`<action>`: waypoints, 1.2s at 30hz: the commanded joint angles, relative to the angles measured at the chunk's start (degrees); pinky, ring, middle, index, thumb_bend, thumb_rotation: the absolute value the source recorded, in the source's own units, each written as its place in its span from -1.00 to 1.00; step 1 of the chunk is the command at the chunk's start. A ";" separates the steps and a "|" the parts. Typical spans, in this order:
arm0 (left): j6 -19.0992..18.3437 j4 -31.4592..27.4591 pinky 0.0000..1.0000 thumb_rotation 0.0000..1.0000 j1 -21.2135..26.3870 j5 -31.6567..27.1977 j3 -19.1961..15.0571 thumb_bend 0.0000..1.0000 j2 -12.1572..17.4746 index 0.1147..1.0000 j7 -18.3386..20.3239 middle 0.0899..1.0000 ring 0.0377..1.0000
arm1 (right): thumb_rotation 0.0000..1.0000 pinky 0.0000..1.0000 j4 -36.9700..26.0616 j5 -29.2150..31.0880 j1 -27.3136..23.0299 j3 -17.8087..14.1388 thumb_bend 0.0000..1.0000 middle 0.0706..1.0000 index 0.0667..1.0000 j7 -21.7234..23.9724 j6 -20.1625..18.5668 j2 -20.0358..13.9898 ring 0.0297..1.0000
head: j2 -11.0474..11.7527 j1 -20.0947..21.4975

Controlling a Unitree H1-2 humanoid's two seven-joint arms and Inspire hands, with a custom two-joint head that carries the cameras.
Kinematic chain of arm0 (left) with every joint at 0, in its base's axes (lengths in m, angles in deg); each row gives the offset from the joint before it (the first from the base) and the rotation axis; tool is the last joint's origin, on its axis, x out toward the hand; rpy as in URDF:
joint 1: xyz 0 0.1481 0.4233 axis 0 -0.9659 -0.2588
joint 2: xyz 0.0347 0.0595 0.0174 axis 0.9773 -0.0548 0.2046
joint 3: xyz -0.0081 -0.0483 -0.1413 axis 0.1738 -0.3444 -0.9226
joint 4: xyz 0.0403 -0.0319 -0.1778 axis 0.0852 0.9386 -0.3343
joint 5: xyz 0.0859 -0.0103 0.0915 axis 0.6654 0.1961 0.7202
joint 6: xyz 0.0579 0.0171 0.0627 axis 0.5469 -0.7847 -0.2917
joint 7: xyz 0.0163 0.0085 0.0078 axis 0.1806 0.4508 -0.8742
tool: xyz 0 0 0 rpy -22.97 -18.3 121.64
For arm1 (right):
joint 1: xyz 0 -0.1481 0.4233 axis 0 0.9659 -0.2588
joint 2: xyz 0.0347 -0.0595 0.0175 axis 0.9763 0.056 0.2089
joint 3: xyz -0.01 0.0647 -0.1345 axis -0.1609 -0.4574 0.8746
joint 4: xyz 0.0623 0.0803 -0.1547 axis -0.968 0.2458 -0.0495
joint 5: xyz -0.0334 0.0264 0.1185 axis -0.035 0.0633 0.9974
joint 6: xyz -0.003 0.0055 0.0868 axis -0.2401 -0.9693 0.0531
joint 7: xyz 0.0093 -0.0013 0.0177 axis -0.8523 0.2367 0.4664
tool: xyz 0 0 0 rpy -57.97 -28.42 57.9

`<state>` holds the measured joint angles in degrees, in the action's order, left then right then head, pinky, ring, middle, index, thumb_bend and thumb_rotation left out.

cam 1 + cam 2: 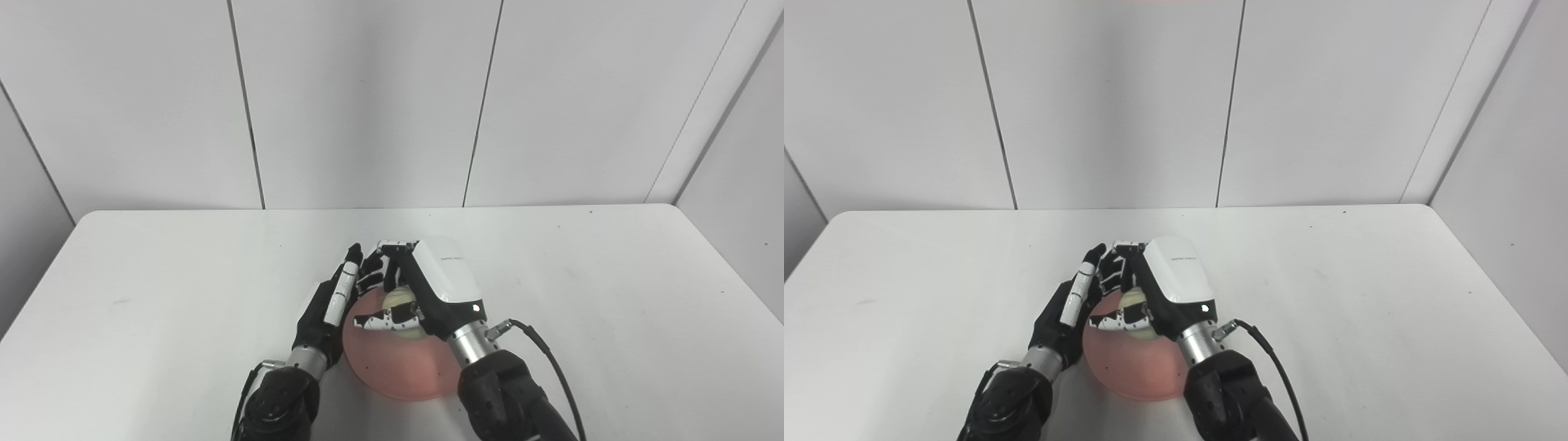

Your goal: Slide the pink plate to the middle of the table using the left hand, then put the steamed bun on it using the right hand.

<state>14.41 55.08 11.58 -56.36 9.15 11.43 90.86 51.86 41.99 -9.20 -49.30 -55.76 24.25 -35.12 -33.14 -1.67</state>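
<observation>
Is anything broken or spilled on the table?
No. The pink plate lies flat and whole, the right hand holds the steamed bun over it, the left hand rests beside its rim.

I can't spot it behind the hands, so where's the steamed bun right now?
In both views the steamed bun sits near the table's middle, gripped by the right hand over the far part of the pink plate, with the left hand just beside it.

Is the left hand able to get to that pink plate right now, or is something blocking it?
Probably yes. The left hand is already at the pink plate's left rim, fingers extended, nothing between them. Whether it touches the rim is unclear. The right hand, holding the steamed bun, is over the plate's far side.
</observation>
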 commanded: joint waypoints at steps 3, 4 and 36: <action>-2.86 1.44 0.75 0.80 1.05 2.35 1.42 0.27 -1.06 0.95 -1.01 0.94 0.86 | -0.68 -0.76 2.37 1.65 -1.74 0.47 0.01 -0.63 -0.12 -1.58 5.51 -0.29 -0.71 | -0.10 -0.46; -2.96 1.46 0.76 0.86 1.14 2.66 1.59 0.29 -1.07 0.97 -1.18 0.96 0.88 | -0.69 -0.77 2.85 1.77 -1.67 0.55 0.01 -0.64 -0.12 -1.46 5.68 -0.57 -0.72 | -0.11 -0.50; -3.31 2.19 0.80 0.93 0.68 1.85 1.10 0.54 -0.81 1.00 0.36 1.00 0.94 | 0.13 -0.62 9.58 2.57 0.08 -0.78 0.25 -0.41 -0.16 -4.69 9.03 -2.98 -0.54 | -0.17 0.53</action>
<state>14.55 56.45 12.54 -54.60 10.02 11.12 91.03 63.04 44.16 -8.04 -49.45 -59.34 31.17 -37.91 -33.22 -1.05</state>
